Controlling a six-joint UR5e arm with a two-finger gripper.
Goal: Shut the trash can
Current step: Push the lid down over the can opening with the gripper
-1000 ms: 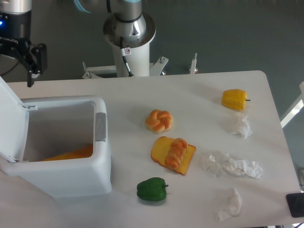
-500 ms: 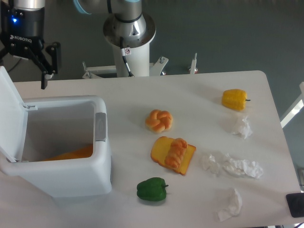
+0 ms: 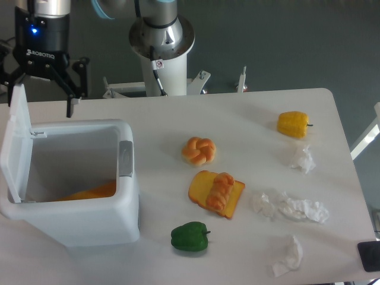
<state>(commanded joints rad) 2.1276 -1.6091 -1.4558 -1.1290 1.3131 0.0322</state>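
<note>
— Where is your end effector (image 3: 40, 89), and what is its state?

— It hangs above the far left corner of the desk (image 3: 237, 119), just behind the trash can (image 3: 71, 184). My two fingers (image 3: 76, 80) are spread apart and hold nothing. The left finger is right at the top edge of the lid (image 3: 16, 142); I cannot tell if it touches the lid or only stands close.

— Which step is this?

— I judge it is the pushing step. The lid stands almost upright on the left side of the bin, so the bin is open and the closing is not done. Inside I see something orange (image 3: 89, 191) at the bottom.

— What does the next move call for?

— I think I must go to the right and down, so the lid tips over its hinge and falls on the rim, toward the grey latch tab (image 3: 125, 158). I should press on the outer face of the lid, not slip past its thin edge.

— And the arm?

— My wrist points down at a slant, the black body of the end effector is tilted with a blue light on it. The base column (image 3: 161, 41) stands behind the desk, well apart from the bin. The bread roll (image 3: 199, 151) and the green pepper (image 3: 190, 236) are far from my path
</note>
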